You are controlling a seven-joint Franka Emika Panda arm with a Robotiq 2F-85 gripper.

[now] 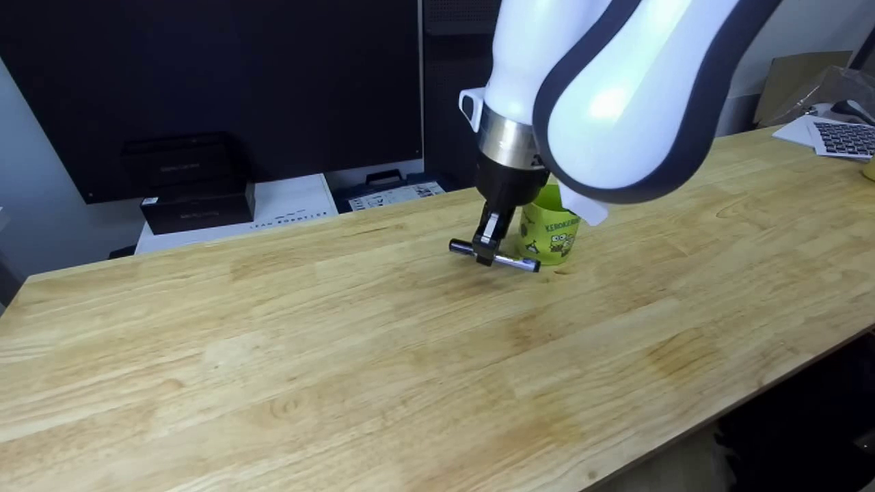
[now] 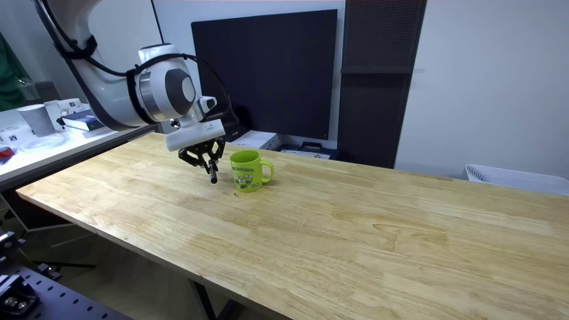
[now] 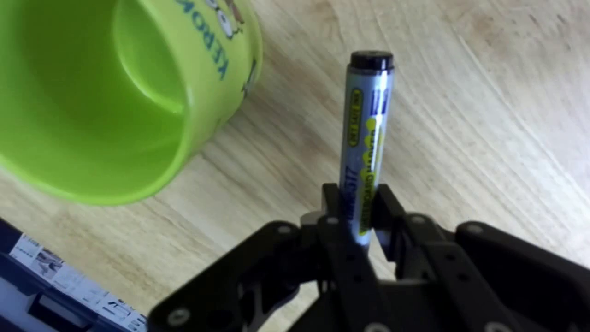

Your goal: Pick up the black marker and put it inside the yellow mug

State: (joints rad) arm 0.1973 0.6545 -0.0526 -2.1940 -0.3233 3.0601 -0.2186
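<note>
The marker (image 1: 517, 262) has a silver-grey body with black ends. My gripper (image 1: 486, 257) is shut on its middle and holds it nearly level, a little above the table. In an exterior view the marker (image 2: 214, 176) is seen almost end-on under the gripper (image 2: 211, 162). In the wrist view the marker (image 3: 366, 133) points away from the fingers (image 3: 358, 203), its rear part hidden by them. The yellow-green mug (image 1: 549, 236) stands upright close beside the gripper, also in an exterior view (image 2: 246, 172). In the wrist view the mug (image 3: 209, 87) shows its open mouth, left of the marker.
The wooden table (image 1: 287, 342) carries the mug. The mug's handle (image 2: 269, 171) sticks out on the side away from the gripper. A dark case (image 1: 393, 190) and black boxes (image 1: 198, 212) lie beyond the table's far edge. A keyboard (image 1: 844, 139) lies at the table's far end.
</note>
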